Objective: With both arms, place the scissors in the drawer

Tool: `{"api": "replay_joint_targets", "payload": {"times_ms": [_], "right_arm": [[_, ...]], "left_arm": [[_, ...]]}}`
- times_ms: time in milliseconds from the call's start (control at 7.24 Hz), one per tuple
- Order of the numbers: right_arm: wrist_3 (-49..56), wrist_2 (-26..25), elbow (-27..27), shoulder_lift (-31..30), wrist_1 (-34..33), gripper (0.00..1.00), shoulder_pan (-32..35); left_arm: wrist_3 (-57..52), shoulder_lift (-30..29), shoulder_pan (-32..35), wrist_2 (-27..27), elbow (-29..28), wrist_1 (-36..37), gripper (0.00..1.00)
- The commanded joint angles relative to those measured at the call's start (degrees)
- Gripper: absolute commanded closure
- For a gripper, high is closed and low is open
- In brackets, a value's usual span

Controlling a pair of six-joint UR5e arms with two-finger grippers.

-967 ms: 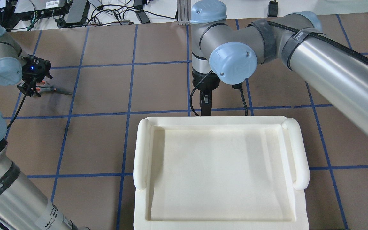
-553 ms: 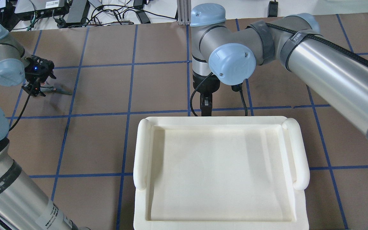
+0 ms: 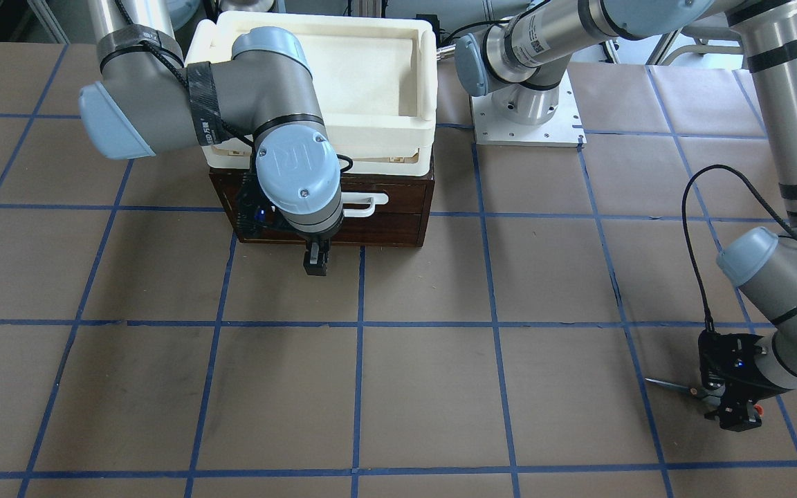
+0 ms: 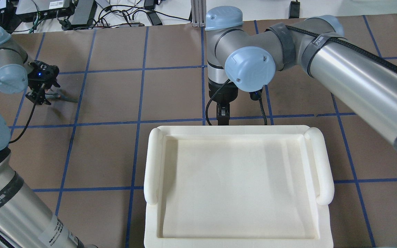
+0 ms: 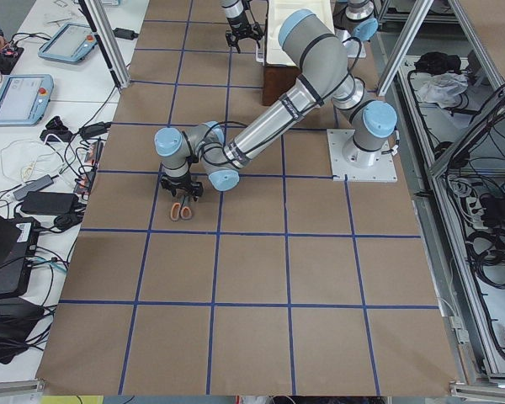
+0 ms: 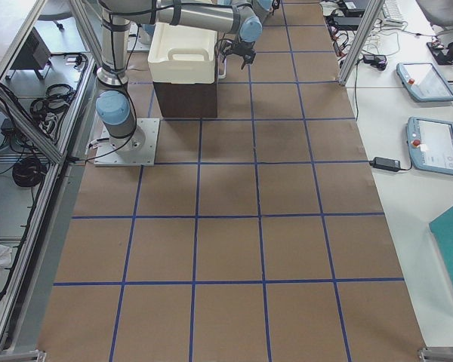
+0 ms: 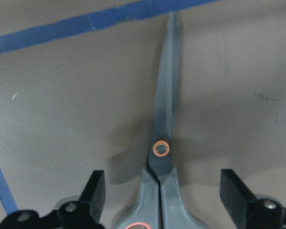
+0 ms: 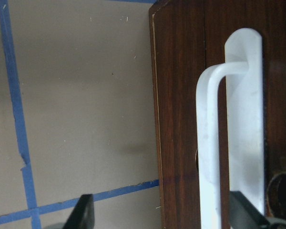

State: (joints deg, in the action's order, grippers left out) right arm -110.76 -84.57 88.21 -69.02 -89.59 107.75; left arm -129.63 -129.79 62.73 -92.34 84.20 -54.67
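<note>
The scissors (image 7: 162, 149) lie flat on the counter (image 3: 426, 387) with their blades closed. The grey handles sit between the left arm's (image 4: 3, 74) jaws, and the blade tip points straight out ahead of them toward a blue tape line (image 7: 62, 28). The left jaws are spread apart, with one black finger (image 7: 97, 191) on either side of the handles. Neither finger presses against the handles, and a strip of counter shows in the gap on each side.

The right arm (image 4: 250, 69) holds its jaws low in front of the dark wooden drawer (image 3: 409, 197), which is pushed in flush with its cabinet. These jaws are also apart. The drawer's white bar handle (image 8: 243, 95) runs between them, much closer to one finger than to the other. Whether that finger touches the handle cannot be told.

A white tray (image 4: 233, 130) rests on top of the cabinet, above and behind the right jaws. The scissors and the left jaws are well apart from the drawer, out on the open counter.
</note>
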Motion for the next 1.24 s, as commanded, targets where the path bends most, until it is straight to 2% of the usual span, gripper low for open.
{"api": "replay_joint_targets", "payload": {"times_ms": [0,138,553,829,967,1105], "right_arm": [[0.02,0.02,0.03,0.03,1.17,0.00,0.00],[0.02,0.02,0.03,0.29,1.26,0.00,0.00],[0.02,0.28,0.03,1.17,1.17,0.00,0.00],[0.20,0.11,0.03,1.78,1.17,0.00,0.00],[0.55,-0.15,0.03,1.87,1.17,0.00,-0.09],[0.72,0.11,0.03,1.96,1.09,0.00,0.00]], "left_arm": [[-0.01,-0.72,-0.15,0.14,0.00,0.00,0.21],[-0.44,-0.90,-0.24,0.23,0.00,0.09,0.32],[-0.36,-0.55,-0.24,0.14,0.00,0.00,0.76],[-0.36,-0.29,-0.24,0.49,0.00,0.00,0.92],[-0.36,0.06,-0.15,0.41,0.00,0.00,0.92],[-0.10,0.68,-0.06,0.23,0.00,-0.35,0.99]]}}
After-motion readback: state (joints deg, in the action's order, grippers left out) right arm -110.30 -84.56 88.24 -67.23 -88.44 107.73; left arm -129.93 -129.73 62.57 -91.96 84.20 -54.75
